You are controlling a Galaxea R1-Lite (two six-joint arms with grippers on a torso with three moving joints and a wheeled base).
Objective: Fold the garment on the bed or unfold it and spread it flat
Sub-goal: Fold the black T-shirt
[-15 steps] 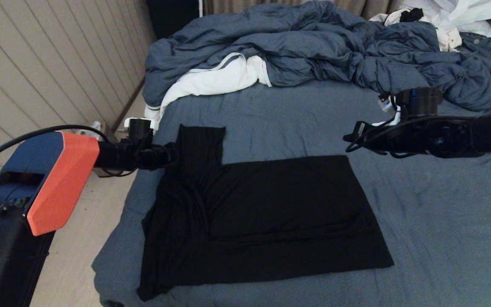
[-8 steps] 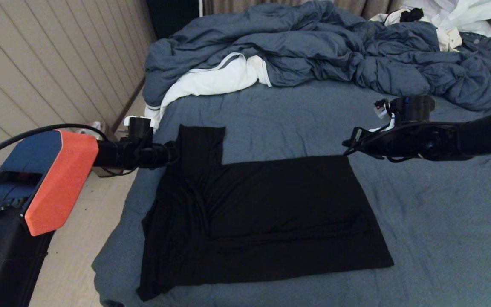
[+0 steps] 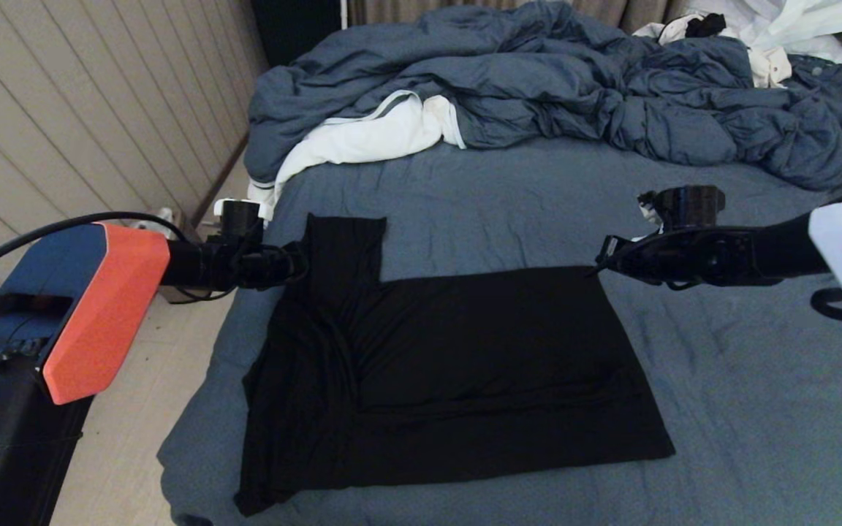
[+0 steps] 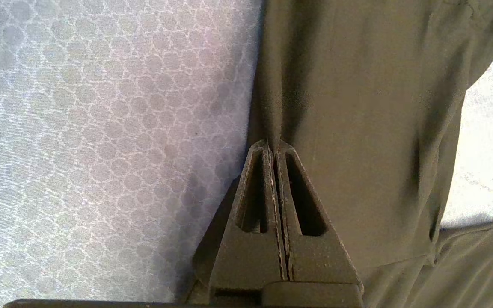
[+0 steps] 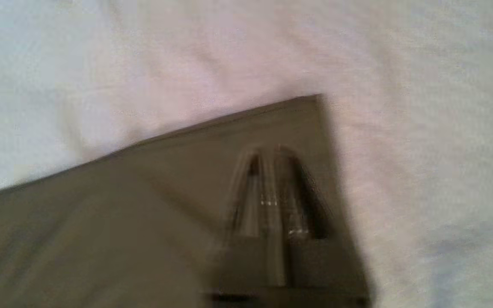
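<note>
Lowered onto the black T-shirt (image 3: 450, 372)'s far corner, right gripper (image 5: 272, 154) hovers barely parted and empty; left gripper (image 4: 274, 147) pinches the sleeve edge, folding half-done.

Black T-shirt (image 3: 457, 372): soft knit, lying partly folded and nearly flat, plain side showing, no print visible. Body forming a broad rectangle; one short sleeve (image 3: 344, 248) sticking out toward the far side at the left end. Left portion rumpling into lengthwise creases and stopping short of the mattress's left edge; a fold line running across near the front.

Bed (image 3: 750, 409): wide, wearing a slate-blue sheet, lightly wrinkled, extending well beyond the shirt to the right.
</note>
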